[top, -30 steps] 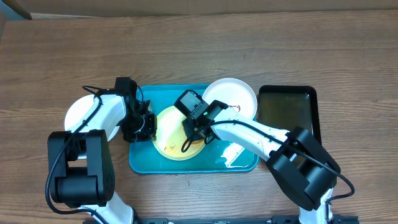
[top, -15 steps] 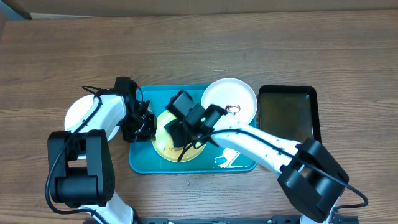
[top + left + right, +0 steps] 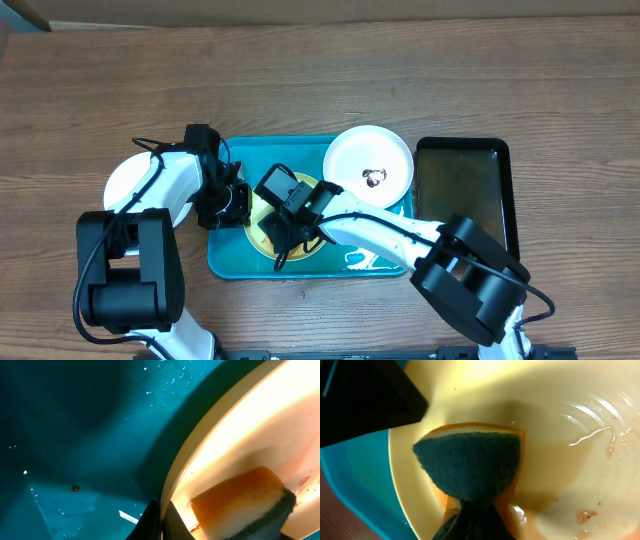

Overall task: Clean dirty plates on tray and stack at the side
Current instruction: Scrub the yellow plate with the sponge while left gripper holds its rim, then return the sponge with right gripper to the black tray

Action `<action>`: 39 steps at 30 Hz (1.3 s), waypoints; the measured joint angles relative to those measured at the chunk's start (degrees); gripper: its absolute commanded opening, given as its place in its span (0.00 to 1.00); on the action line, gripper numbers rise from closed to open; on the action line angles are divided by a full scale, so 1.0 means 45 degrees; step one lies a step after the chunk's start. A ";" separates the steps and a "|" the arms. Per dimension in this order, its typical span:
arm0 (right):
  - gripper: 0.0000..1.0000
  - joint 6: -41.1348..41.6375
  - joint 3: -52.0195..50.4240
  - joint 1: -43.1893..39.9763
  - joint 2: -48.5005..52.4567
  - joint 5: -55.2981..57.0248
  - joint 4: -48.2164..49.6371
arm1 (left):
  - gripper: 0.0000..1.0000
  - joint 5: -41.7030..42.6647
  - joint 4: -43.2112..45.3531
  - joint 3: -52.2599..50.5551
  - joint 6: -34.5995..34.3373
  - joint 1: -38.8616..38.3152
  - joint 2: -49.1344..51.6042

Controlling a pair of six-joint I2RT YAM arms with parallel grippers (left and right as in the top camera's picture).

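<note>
The right gripper (image 3: 468,521) is pinched tight on a sponge (image 3: 470,467), blue scrub face toward the wrist camera and orange body behind, pressed onto the pale yellow-green plate (image 3: 560,425). The left gripper (image 3: 161,521) is narrowed on that plate's rim at the side toward the tray's left end. The plate lies in the left-centre part of the tray (image 3: 228,262).

Both wrist views show the plate's wet streaks and a few brown smears (image 3: 585,517) on the part away from the sponge. Only the left wrist view shows water droplets on the tray floor beside the plate; both wrist views show the sponge's orange side. The overhead view alone shows everything else. A white plate (image 3: 350,165) with a brown mark at its centre sits in the tray's far right corner. A second white plate (image 3: 122,185) lies on the table (image 3: 400,70) just off the tray's left end, partly under the left arm. A black tray (image 3: 465,185) lies just right of the tray.

Counted: three plates, two trays, one sponge.
</note>
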 measured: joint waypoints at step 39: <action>0.04 0.1195 0.0228 -0.6460 -0.5246 0.3050 -0.6305 | 0.04 -0.1875 0.1180 -0.0087 -0.0257 -0.0117 -0.3449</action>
